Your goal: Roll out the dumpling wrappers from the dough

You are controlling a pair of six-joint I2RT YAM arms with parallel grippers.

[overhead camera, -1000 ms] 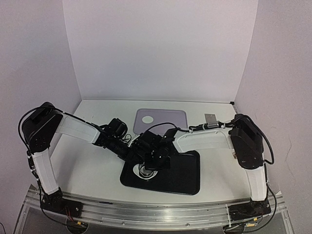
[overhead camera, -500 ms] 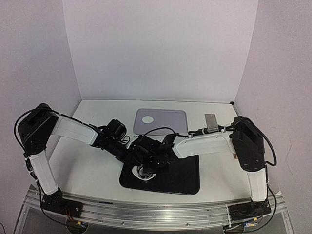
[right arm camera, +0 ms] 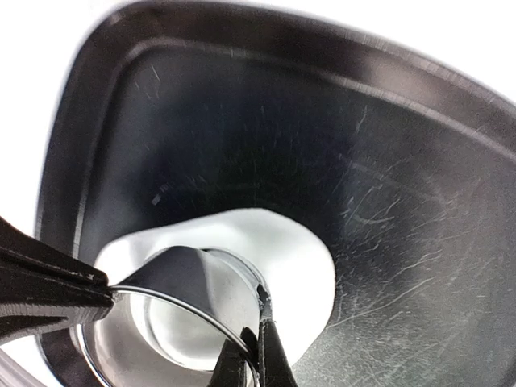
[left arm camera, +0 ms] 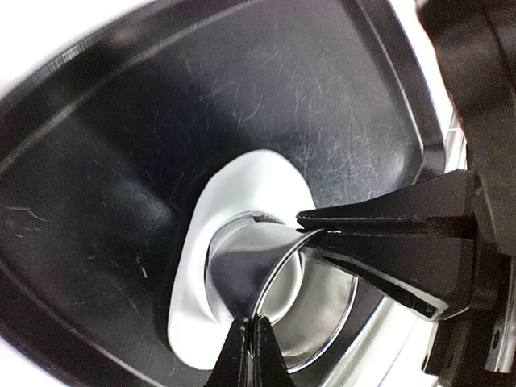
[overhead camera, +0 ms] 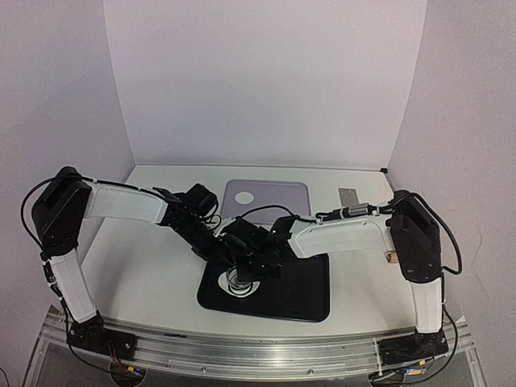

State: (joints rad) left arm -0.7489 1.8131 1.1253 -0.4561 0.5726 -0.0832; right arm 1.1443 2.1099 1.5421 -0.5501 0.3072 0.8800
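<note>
- Lifting a small round steel ring [left arm camera: 242, 270] off a flattened patch of white dough [left arm camera: 242, 181] looks to be the step in hand. The dough lies in the black rectangular tray [left arm camera: 242, 89] at the near middle of the table [overhead camera: 145, 274].
- The left gripper [left arm camera: 250, 326] has its fingers closed tight on the ring's thin rim. The right gripper [right arm camera: 256, 330] pinches the same rim from a neighbouring side.
- One finished dumpling wrapper [overhead camera: 246, 197], a thin white disc, lies at the left end of the pale lavender tray [overhead camera: 282, 197], just beyond the black one.
- When pressing for a clean cut, both arms should bear straight down with equal load, so the ring sits level and bites all round. A slight twist would likely help sever the dough.
- Dough shows along only part of the ring's outside, so I cannot tell whether a full disc will come out. It may be worth centring the ring over the patch when pressing.
- When lifting, the arms should rise together and vertically with both pinches firm, since the rim is thin and could slip or tip.
</note>
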